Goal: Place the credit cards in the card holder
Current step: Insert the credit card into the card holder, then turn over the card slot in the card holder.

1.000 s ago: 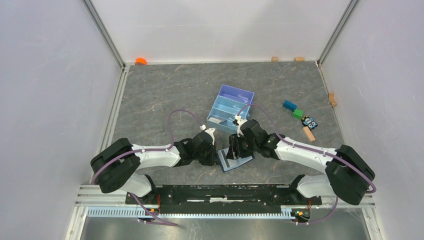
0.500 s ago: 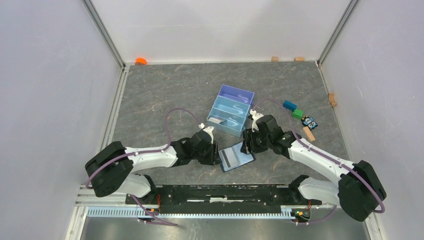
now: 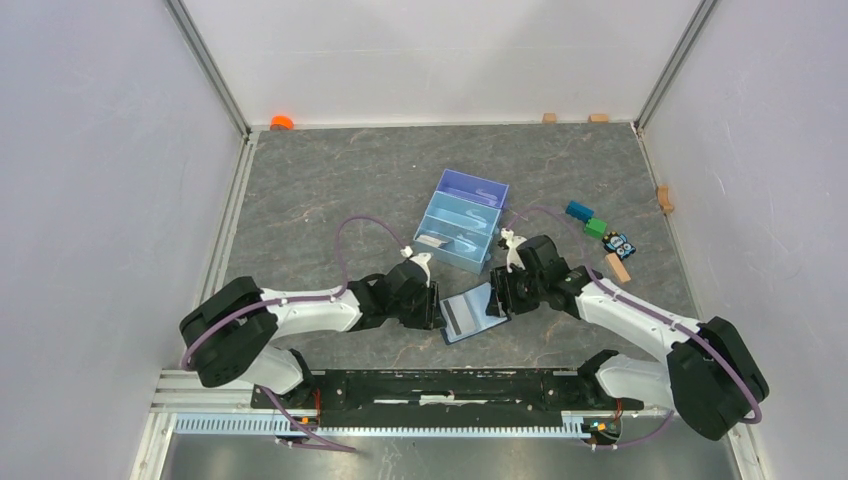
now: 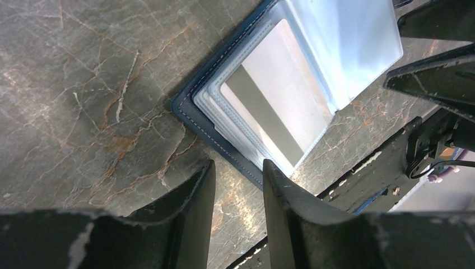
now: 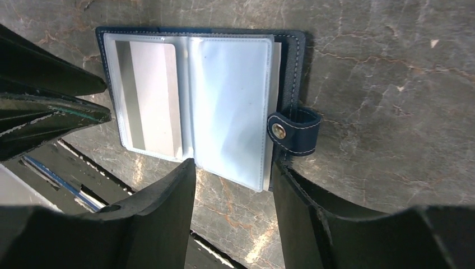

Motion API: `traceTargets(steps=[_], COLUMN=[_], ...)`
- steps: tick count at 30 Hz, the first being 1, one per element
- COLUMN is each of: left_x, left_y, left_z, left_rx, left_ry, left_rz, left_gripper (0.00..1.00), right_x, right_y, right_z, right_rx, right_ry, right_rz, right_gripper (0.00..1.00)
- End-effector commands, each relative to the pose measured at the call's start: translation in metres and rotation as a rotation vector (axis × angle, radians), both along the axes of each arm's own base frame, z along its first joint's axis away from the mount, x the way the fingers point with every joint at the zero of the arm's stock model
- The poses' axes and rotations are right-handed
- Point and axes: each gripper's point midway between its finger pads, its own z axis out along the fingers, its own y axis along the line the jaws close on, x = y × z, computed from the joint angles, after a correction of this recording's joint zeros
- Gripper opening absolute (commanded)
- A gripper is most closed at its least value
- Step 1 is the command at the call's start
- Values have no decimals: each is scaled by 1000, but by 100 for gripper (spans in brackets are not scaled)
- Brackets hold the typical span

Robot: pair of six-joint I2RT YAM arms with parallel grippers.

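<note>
Holder [image 5: 229, 101] lies open, one card [image 5: 151, 101] sleeved; more cards [image 3: 433, 242] seemingly left in tray [image 3: 475, 190]; left claw [image 4: 238, 185] and right claw [image 5: 232, 185] spread, empty.

Both arms stretch forward and bend inward, low, so the left gripper [image 3: 437, 311] and the right gripper [image 3: 497, 297] face each other closely, each with its jaws parted.

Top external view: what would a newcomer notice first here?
The card holder lies open at the near middle, with the left gripper and right gripper open on either side of it. A striped credit card shows in one clear sleeve. A blue and purple tray stands behind.
</note>
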Motion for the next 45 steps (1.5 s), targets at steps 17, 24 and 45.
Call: traceTargets(steps=[17, 24, 45], left_x=[18, 23, 29], left_y=[-21, -13, 23], left_z=[11, 18, 40], left_rx=[-60, -53, -39], left_ry=[-34, -61, -93], left_rz=[17, 33, 90], left_gripper=[35, 37, 51], right_x=[-2, -13, 10], right_y=[42, 63, 60], right_z=[48, 49, 44], right_rx=[258, 296, 62], right_ry=[-82, -77, -172], right_rz=[141, 218, 133], right_gripper=[51, 53, 60])
